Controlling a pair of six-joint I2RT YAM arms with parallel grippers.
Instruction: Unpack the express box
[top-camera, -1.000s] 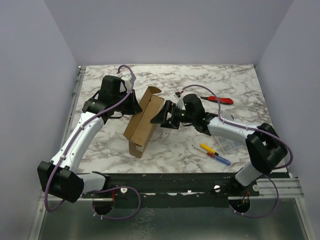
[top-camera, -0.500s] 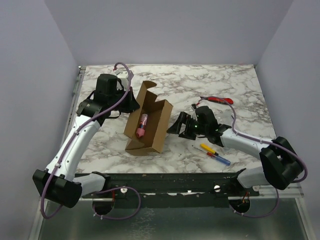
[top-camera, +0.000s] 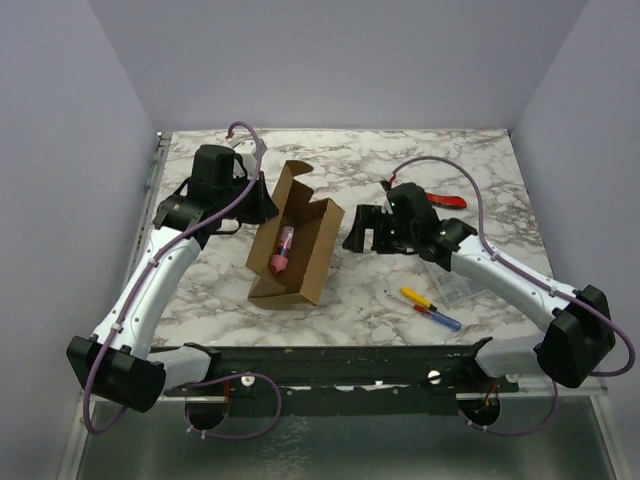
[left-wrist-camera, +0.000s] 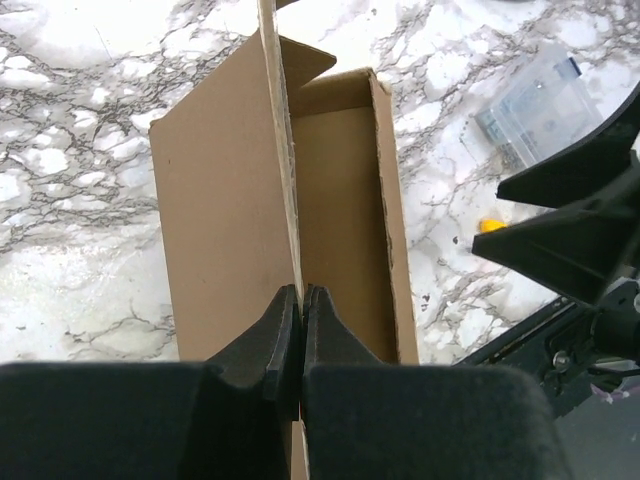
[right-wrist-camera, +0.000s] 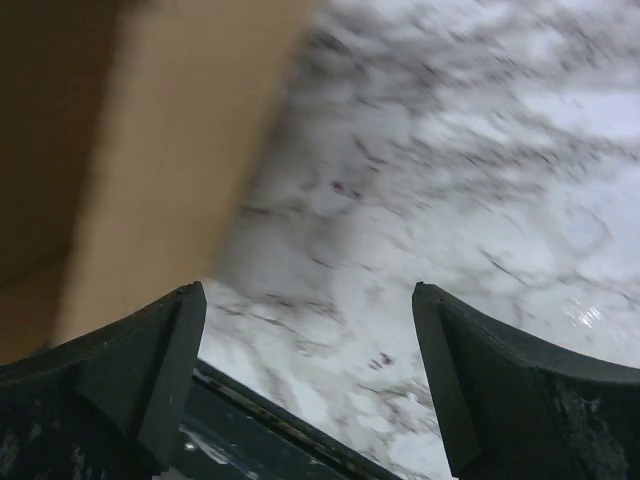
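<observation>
Cardboard express box (top-camera: 318, 250) in left pincer (left-wrist-camera: 300, 297)

Brown cardboard on the box (top-camera: 300, 245), matt and dry, and up close the flap edge shows raw paper layers. The table (top-camera: 470, 160) has a white marble pattern with grey veins, smooth with a faint sheen. Toward four o'clock from the box there's a clear glossy plastic case (left-wrist-camera: 535, 105) and two small hand tools (top-camera: 430, 308) with shiny coloured plastic handles. The left gripper (left-wrist-camera: 301, 295) is smooth matt black plastic. The right gripper (right-wrist-camera: 308, 295) is the same black, but dusty and scuffed.
</observation>
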